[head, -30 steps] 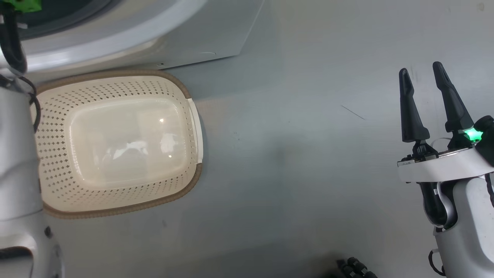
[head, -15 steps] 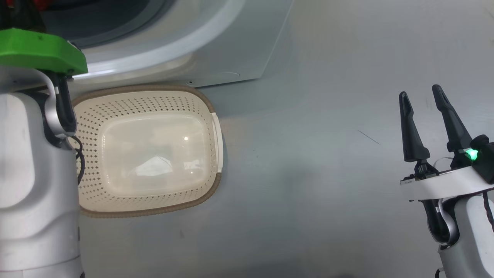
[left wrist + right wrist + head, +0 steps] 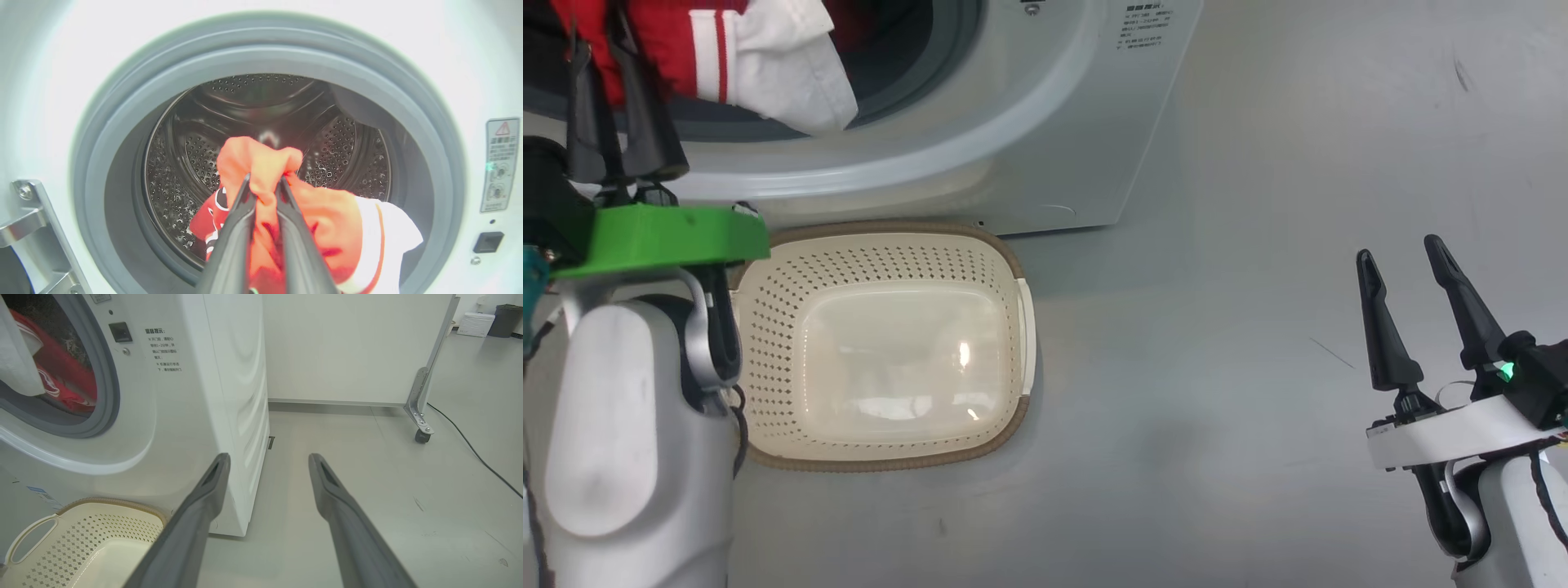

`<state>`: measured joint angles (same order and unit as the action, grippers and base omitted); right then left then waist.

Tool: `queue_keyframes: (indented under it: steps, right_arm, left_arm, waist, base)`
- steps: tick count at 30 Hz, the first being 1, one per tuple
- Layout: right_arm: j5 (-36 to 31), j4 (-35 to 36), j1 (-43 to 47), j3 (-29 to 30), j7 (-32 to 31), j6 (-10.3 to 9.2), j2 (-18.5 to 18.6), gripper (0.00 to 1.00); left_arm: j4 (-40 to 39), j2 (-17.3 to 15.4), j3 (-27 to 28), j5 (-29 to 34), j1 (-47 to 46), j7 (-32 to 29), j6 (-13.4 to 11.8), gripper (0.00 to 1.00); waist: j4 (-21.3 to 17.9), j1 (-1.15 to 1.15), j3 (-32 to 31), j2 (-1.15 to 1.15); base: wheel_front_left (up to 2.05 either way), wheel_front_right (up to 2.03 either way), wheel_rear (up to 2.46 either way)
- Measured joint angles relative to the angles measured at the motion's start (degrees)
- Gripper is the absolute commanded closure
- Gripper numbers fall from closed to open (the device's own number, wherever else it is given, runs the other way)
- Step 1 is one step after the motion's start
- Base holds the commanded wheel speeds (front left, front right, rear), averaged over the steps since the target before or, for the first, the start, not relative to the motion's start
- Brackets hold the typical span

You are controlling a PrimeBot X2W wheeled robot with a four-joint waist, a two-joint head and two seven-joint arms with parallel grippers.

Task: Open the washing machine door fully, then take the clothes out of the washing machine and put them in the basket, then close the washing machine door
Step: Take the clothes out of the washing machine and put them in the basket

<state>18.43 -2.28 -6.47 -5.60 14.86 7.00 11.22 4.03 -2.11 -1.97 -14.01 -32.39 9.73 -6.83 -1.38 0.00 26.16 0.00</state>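
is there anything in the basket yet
No, the basket has a bare glossy floor; the clothes hang at the mouth of the washing machine.

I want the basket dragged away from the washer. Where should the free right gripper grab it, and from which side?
Probably the white loop handle on the basket's short side facing the right gripper, approached from that open floor side. It stands off the brown rim, leaving room for a finger; the washing machine and left arm crowd the other sides.

The grey floor [image 3: 1217, 408] bears the washing machine [image 3: 1086, 139], with the basket [image 3: 890, 229] just beside its front.
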Motion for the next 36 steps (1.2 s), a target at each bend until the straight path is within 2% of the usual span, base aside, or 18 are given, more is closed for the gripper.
queue_keyframes:
  steps: [10,16,20,28,36]
  right_arm:
    - [-0.45,1.16,1.21,-0.29,0.01,0.00,0.07,0.00]
    - [-0.52,1.70,1.35,-0.13,0.00,0.00,0.36,0.00]
    - [-0.52,1.86,1.34,-0.71,0.00,0.00,0.40,0.00]
    - [-0.49,2.57,1.22,-2.30,0.00,0.00,0.30,0.00]
    - [-0.20,3.03,0.58,-2.85,0.00,0.00,0.18,0.00]
  left_arm:
    - [-4.79,0.47,-2.46,-0.51,9.34,-0.01,0.00,1.00]
    - [-5.05,0.47,-4.07,-2.00,14.80,-0.52,0.00,1.00]
    - [-3.30,0.44,-6.01,-6.22,18.51,-1.29,0.00,1.00]
    - [1.16,0.35,-7.90,-10.23,21.20,-2.16,0.00,1.00]
    - [7.99,0.31,-8.86,-9.07,19.82,-2.09,0.00,1.00]
  waist:
    - [2.81,0.00,-1.93,0.00]
    - [3.62,0.00,-1.49,0.00]
    - [3.71,0.00,-1.19,0.00]
    - [2.91,0.00,-0.04,0.00]
    - [0.76,0.00,2.22,0.00]
  base:
    - [0.00,0.00,0.00]
    - [0.00,0.00,0.00]
    - [0.00,0.00,0.00]
    - [0.00,0.00,0.00]
    - [0.00,0.00,0.00]
